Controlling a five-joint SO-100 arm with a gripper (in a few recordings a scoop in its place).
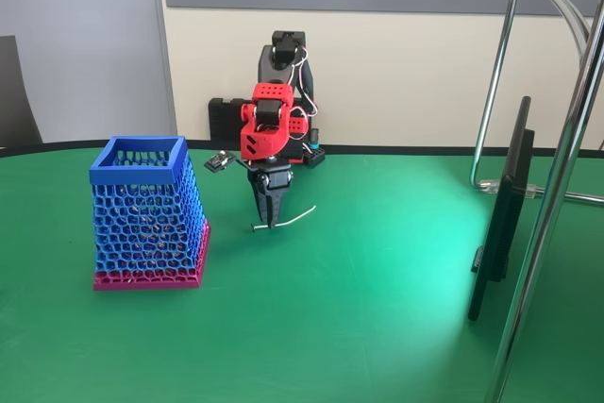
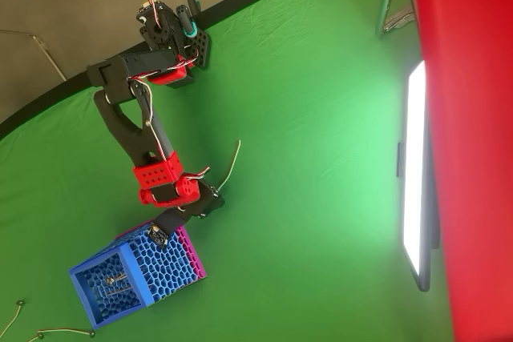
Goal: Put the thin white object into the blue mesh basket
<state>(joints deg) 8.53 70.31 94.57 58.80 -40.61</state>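
A: Early stage? The gripper (image 1: 271,221) looks partly open around the stick (image 1: 287,220), still on the bench (image 1: 377,309).
B: Basket (image 1: 142,216) stands beside it, nearer the bench's left edge; gripping, lifting, carrying and dropping remain.

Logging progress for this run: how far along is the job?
Early stage. The gripper has reached the thin white object on the green table and is still partly open around its end. Gripping it, lifting it, carrying it to the blue mesh basket and dropping it in remain.
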